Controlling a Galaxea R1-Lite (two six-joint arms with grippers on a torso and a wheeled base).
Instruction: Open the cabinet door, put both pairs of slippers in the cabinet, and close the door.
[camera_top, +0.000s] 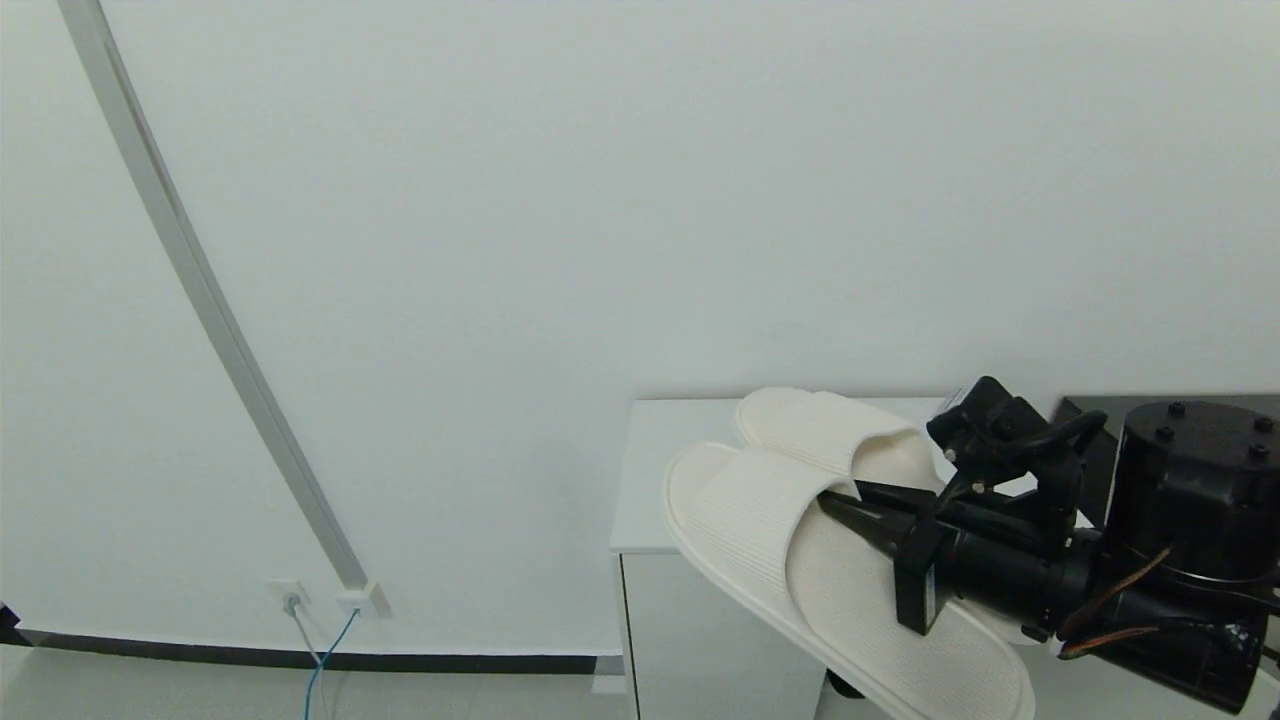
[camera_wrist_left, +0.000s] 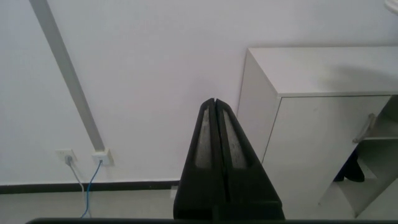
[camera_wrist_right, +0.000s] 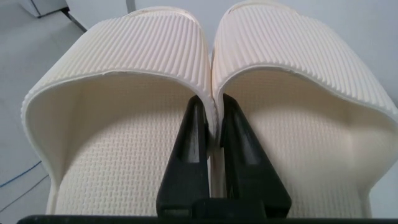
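Right gripper (camera_top: 835, 500) pinches 1 slipper pair (camera_top: 740, 510), not yet stowed. Cabinet (camera_top: 700, 620) at 6 o'clock, seemingly open. Left gripper (camera_wrist_left: 215, 134) closed, empty. Closing remains.

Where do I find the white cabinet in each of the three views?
Head view: white cabinet at lower centre, partly behind the held slippers.
Left wrist view: cabinet at the right side.
Right wrist view: cannot tell.
Shared landmark: wall socket, left of the cabinet.
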